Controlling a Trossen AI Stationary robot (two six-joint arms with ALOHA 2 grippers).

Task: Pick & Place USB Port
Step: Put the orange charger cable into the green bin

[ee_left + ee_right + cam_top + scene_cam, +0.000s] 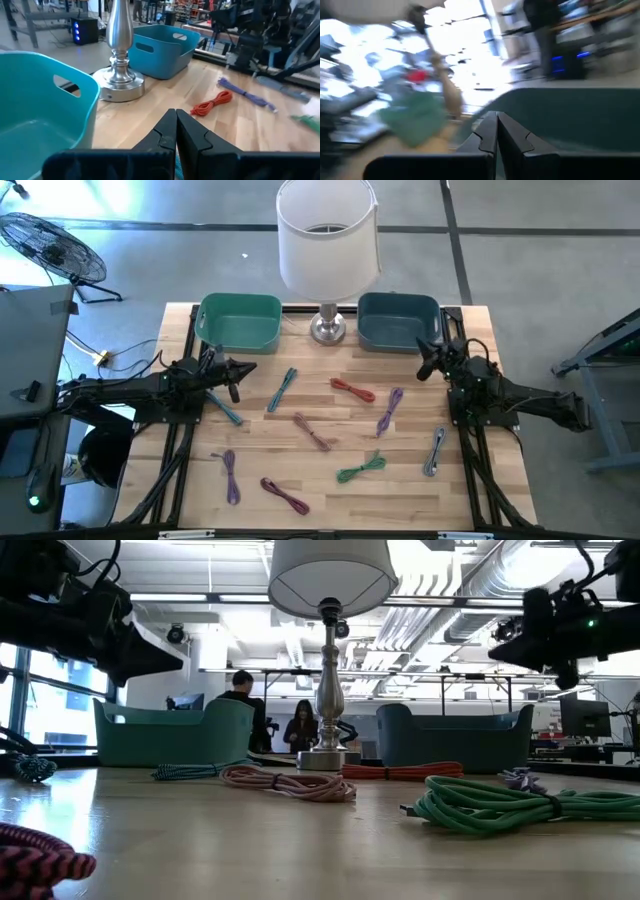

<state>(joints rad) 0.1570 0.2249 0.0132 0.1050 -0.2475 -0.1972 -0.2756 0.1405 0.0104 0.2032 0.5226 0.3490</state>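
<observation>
You've got nine or so coiled USB cables scattered over the wooden table (470, 480), none in a gripper. The teal cable (283, 389) runs near-left to far-right, close to the left gripper (243, 369). The orange one (352, 388) lies left to right mid-table, and the purple one (389, 409) leans far-right to near-left.

Your green bin (238, 323) on the far left and blue bin (398, 322) on the far right both look bare inside, with a lamp (327, 240) between them.

Left gripper's fingers are pressed together, hovering just near of the green bin. The right gripper (427, 366) is closed too, at the blue bin's near edge.
</observation>
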